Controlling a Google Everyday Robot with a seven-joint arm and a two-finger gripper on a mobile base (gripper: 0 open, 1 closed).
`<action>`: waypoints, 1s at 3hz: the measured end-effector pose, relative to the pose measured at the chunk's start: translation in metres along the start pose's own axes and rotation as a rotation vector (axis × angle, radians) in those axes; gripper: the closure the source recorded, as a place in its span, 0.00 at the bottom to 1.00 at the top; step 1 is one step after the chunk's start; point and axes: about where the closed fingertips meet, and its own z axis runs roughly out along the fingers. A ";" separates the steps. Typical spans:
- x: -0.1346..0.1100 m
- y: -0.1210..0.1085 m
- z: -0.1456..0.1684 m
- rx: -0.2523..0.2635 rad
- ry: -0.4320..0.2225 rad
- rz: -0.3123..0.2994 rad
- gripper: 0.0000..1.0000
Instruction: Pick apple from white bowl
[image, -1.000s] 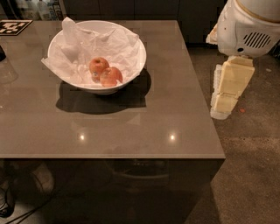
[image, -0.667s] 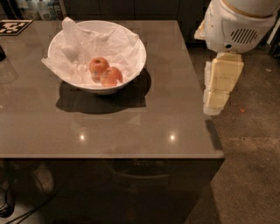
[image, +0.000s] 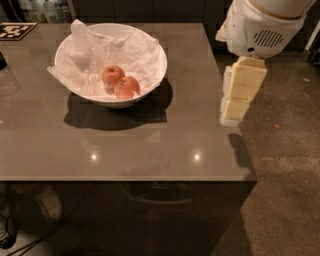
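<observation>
Camera view. Across the upper left and middle of the frame: glossy grey-brown table (image: 150, 145), front edge running straight across the lower middle, right edge slanting from the top centre down to the lower right. To the right of that edge, speckled floor (image: 285, 165), open all the way down the right side.

Upper left of centre on the table: the white bowl (image: 159, 75), wide and round, set well in from the front and right edges, throwing a dark shadow towards the front. Lined with crumpled white paper (image: 90, 45), spilling over the left rim and rising in a peak at the back.

Low in the bowl, on the paper: the apple (image: 113, 75), orange-red with a yellowish patch. Touching it on the lower right: second apple (image: 127, 87), deeper and more even red. Bowl wall rising on every side; open only from above.

Upper right corner: white arm housing (image: 260, 25) with a vent grille. Hanging straight below it, at middle right: the gripper (image: 234, 114), a pale cream block pointing down, right over the table's right edge. Well apart from the bowl and both apples, bare tabletop between. Fully open; nothing seen in its hold.

Far upper left corner: black-and-white marker tag (image: 12, 30), lying flat on the table.
</observation>
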 end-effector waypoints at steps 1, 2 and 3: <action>-0.029 -0.012 0.007 -0.031 -0.067 0.028 0.00; -0.052 -0.009 0.007 -0.088 -0.126 -0.014 0.00; -0.054 -0.011 0.004 -0.067 -0.134 -0.009 0.00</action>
